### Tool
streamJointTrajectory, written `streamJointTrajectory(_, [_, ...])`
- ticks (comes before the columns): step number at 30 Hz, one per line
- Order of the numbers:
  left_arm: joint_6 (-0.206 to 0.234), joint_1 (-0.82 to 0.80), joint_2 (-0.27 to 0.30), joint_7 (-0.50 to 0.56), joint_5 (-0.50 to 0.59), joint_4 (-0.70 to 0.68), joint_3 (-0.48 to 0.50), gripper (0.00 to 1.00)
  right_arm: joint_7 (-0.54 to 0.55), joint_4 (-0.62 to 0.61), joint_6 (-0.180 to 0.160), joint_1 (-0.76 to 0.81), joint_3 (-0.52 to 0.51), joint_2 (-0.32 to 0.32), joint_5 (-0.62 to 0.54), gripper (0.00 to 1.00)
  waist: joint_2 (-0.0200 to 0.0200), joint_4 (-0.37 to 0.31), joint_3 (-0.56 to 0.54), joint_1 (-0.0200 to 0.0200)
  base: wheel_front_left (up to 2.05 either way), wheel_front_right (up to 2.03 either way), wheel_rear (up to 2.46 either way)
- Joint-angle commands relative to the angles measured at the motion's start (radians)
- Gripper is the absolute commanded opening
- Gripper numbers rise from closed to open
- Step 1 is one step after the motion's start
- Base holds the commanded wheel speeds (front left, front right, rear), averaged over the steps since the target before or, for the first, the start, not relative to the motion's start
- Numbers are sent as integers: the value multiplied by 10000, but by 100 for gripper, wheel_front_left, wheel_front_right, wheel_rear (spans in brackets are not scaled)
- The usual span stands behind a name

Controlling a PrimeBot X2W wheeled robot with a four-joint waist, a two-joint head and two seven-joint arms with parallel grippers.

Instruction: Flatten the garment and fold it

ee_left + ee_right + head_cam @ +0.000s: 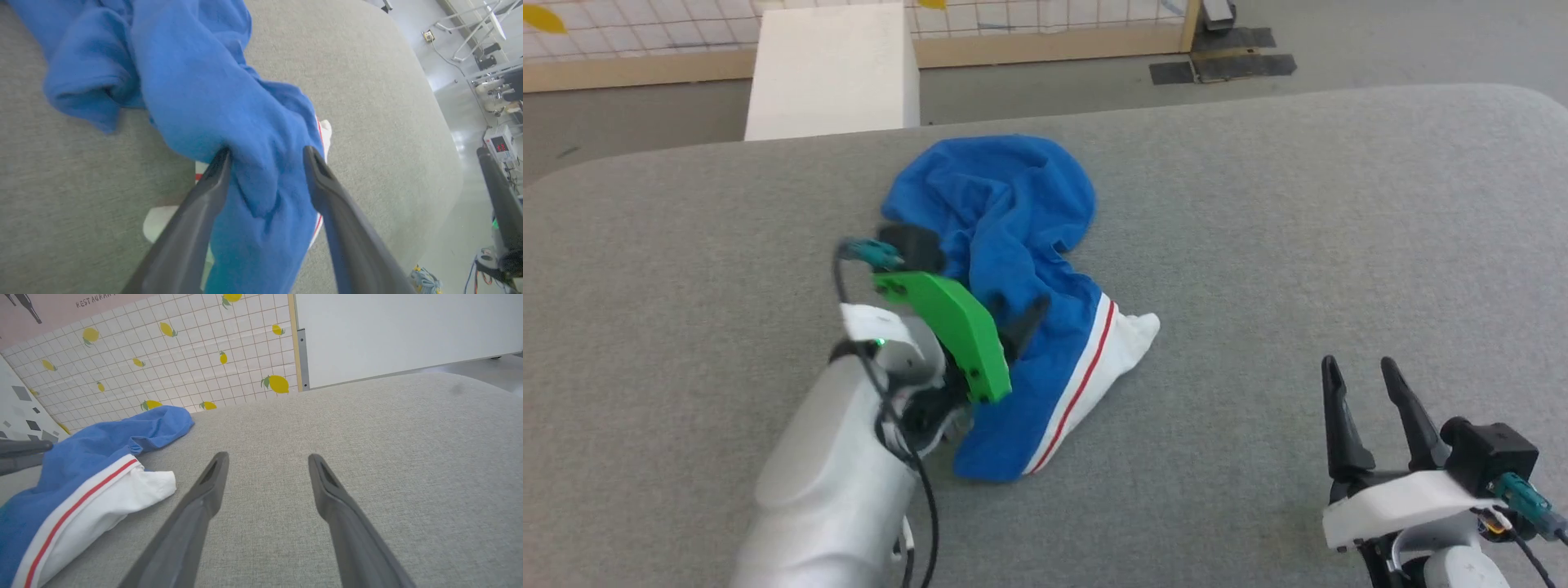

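The garment (1005, 212) lies crumpled in a heap on the grey table (1298, 204), blue body bunched up, with a white sleeve and red stripe (1094, 359) at its near right. My left gripper (1013, 314) is raised over the heap. In the left wrist view its fingers (327, 183) stand wide apart and open (268, 152), with a fold of the blue garment (196, 81) seen below between them. My right gripper (1359, 365) hovers open and bare at the near right, well clear of the cloth; its wrist view shows the garment (81, 457) left of the spread fingers (267, 457).
A white block (833, 69) stands beyond the table's far edge at the left, before a low lemon-patterned tiled wall (184, 355). Grey floor (1380, 49) lies behind. Bare grey tabletop (367, 416) stretches to the right of the garment.
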Motion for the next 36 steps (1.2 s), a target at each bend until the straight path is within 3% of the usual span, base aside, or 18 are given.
streamJointTrajectory(1, [43, -210, 146, -413, 9, -283, 228, 100, -57, -7, -15, 122, 31, 3, 51, 100, 0, 286, -234, 1, 0, 0, 0])
streamJointTrajectory(5, [128, -68, 748, -2006, 542, -975, 754, 100, -57, 52, -15, 223, 99, 3, 106, 100, 0, 582, -502, 1, 0, 0, 0])
streamJointTrajectory(9, [188, 567, 1559, -4226, 1850, -1491, 831, 100, -49, 235, -15, 367, 117, 3, 132, 100, 0, 876, -778, 1, 0, 0, 0])
streamJointTrajectory(15, [682, 2153, 2007, -6858, 3025, -1766, 980, 100, 661, 789, -15, 440, 88, 3, 148, 100, 0, 1184, -982, 1, 0, 0, 0])
streamJointTrajectory(22, [1174, 3845, 1729, -7240, 3526, -2570, 1473, 100, 1712, 1111, -15, 141, -187, 3, 85, 100, 0, 1269, -861, 1, 0, 0, 0])
streamJointTrajectory(27, [1290, 4639, 1329, -7246, 3705, -3428, 2170, 100, 3345, 1157, -15, -1146, 210, 3, -317, 100, 0, 1193, -512, 1, 0, 0, 0])
streamJointTrajectory(32, [971, 4648, 1039, -7247, 3889, -3794, 2489, 100, 6209, 1697, -15, -3104, 1202, 3, -1407, 100, 0, 1386, 100, 1, 0, 0, 0])
streamJointTrajectory(36, [645, 4261, 789, -7248, 4025, -3853, 2661, 100, 7826, 2361, -15, -4301, 1817, 3, -2107, 100, 0, 1722, 613, 1, 0, 0, 0])
